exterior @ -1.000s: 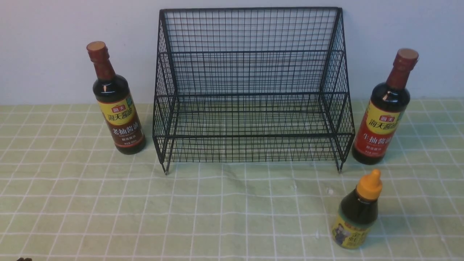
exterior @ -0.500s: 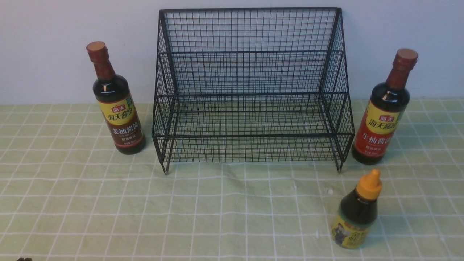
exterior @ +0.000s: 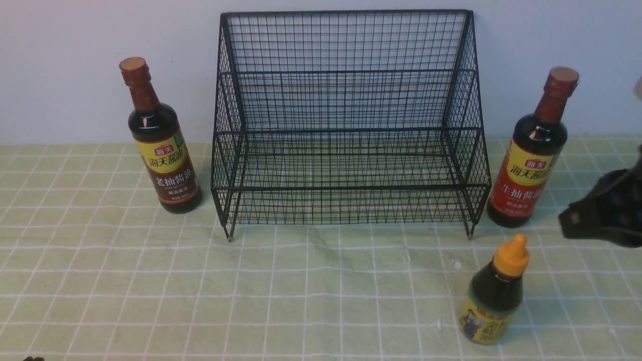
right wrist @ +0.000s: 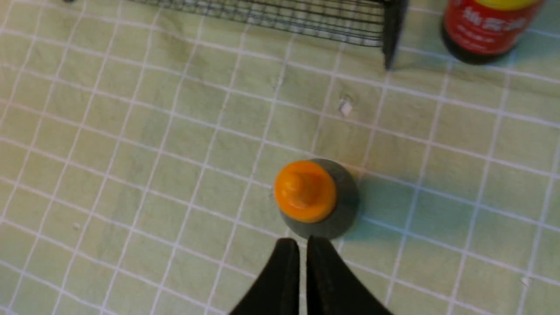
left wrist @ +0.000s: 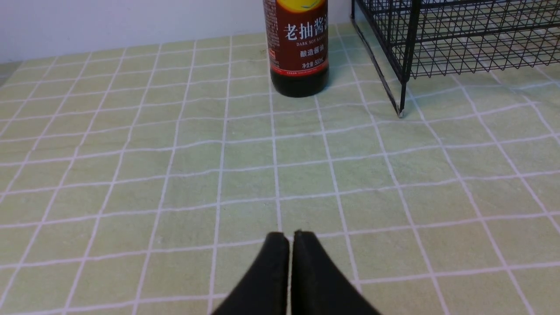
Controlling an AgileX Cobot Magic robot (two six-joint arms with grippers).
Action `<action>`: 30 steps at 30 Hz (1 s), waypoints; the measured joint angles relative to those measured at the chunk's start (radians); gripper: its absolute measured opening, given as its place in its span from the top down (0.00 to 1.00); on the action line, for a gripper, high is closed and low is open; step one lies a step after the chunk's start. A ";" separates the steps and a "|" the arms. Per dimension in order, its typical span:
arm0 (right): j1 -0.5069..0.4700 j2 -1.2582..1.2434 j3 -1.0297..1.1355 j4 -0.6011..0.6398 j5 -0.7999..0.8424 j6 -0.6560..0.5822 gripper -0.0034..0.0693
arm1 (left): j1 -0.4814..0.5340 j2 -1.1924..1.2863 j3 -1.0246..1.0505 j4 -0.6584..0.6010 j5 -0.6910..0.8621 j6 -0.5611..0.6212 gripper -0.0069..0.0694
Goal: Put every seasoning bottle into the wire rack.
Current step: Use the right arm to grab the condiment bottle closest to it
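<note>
My right tool (right wrist: 302, 240) has newly appeared at the right edge; nothing else moved. Two tools, three bottles, one rack. Left tool (left wrist: 291, 235): closed, empty, over the bench (left wrist: 131, 175). Right tool: nearly closed, empty, above the short orange-capped bottle (exterior: 494, 296), near right. Farther back, the brown-label bottle (exterior: 160, 145) and the red-label bottle (exterior: 534, 160) flank the wire rack (exterior: 346, 100), both outside it.

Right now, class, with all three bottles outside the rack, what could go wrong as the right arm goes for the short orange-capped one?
The right end effector hovers near the short bottle with jaws all but closed; descending like that could strike the orange cap and topple it. The red-label bottle stands just behind; a wide swing might knock it. The wire rack has a raised front rail; a low carry could snag.
</note>
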 joint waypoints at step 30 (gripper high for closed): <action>0.149 0.298 -0.123 -0.246 0.001 0.191 0.53 | 0.000 0.000 0.000 0.000 0.001 0.000 0.92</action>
